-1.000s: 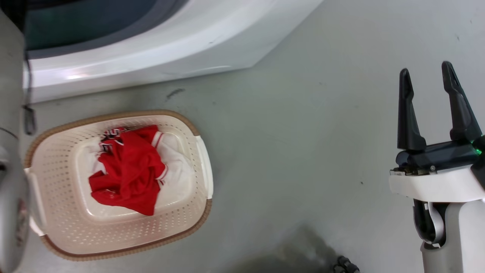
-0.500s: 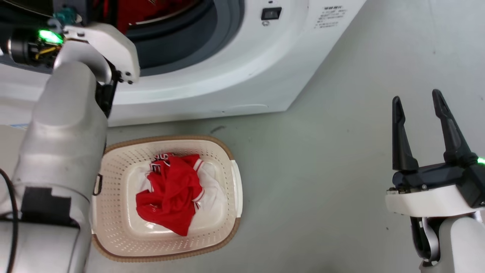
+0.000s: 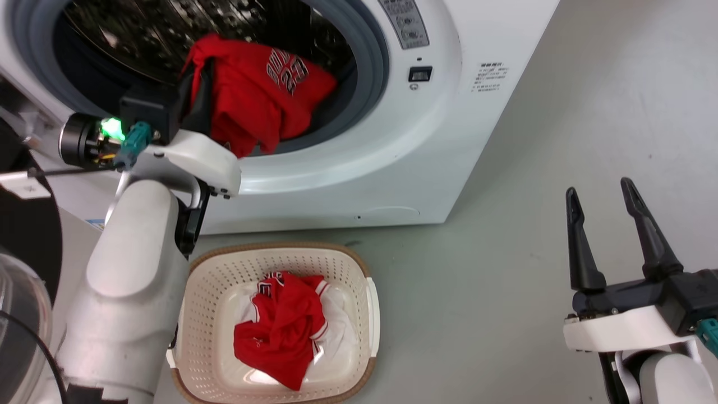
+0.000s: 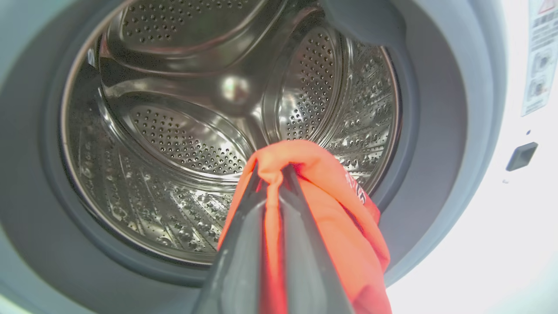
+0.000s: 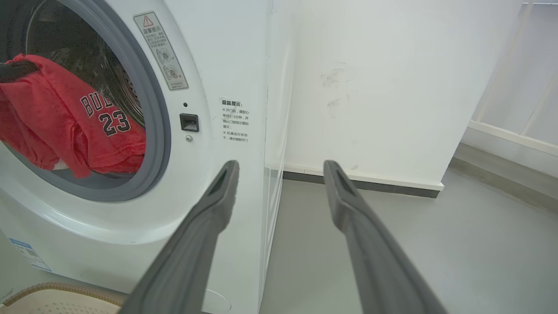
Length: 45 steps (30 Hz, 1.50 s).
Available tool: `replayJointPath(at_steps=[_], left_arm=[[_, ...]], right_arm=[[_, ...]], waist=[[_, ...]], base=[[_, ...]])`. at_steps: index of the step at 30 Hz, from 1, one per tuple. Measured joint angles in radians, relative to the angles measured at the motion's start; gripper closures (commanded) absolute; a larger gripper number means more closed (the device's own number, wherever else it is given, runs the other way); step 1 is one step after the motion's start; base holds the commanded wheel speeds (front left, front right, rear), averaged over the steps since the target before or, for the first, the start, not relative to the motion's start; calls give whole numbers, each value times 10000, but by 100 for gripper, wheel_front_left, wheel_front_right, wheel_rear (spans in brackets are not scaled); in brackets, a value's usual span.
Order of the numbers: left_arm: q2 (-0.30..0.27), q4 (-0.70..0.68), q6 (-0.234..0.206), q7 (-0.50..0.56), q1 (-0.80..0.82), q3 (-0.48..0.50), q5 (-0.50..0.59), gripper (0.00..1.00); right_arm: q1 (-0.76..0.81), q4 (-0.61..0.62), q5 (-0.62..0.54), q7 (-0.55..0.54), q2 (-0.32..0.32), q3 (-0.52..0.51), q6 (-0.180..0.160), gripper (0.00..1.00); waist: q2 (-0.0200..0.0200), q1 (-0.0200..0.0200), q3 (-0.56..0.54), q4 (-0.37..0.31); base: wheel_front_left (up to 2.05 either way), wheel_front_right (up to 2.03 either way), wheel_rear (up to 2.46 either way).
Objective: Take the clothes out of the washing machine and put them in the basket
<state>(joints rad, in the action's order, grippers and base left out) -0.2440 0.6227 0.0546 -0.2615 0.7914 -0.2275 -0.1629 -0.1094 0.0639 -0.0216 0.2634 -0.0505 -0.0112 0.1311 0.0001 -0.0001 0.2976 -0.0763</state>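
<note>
View tilts higher vs 0.5 s ago. Left gripper pinches red clothes, print "23", at washing machine mouth; right gripper wide open, empty.

Your red jersey hangs inside the open white front-loading washer; a red-and-white bundle lies in the cream perforated basket.

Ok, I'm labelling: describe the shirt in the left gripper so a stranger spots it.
Find the white washing machine. A red shirt hangs in its opening, pinched by the left gripper. Unlike the clothes in the basket, it shows "23".
</note>
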Motion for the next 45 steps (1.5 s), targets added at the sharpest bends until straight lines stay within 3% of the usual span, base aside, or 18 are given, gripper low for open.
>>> replayJointPath(at_steps=[10,29,37,45], left_arm=[[-259,-2426,-125,48,-1506,-234,111,100],[-913,-7083,-734,1392,-3860,-247,100,100],[-999,-7616,-830,1682,-5174,-468,-38,100],[-794,-6688,-792,1553,-6116,-895,-355,100]], right_arm=[[610,-84,-36,0,-2,-42,0,0],[1294,-186,0,0,0,46,0,0],[1284,-144,29,2,0,29,0,0],[1005,-46,6,2,0,-48,0,0]], waist=[[0,0,-1091,304],[0,0,-1973,628],[0,1,-1793,679],[0,1,-1222,714]], base=[[0,0,0],[0,0,0],[0,0,0],[0,0,0]])
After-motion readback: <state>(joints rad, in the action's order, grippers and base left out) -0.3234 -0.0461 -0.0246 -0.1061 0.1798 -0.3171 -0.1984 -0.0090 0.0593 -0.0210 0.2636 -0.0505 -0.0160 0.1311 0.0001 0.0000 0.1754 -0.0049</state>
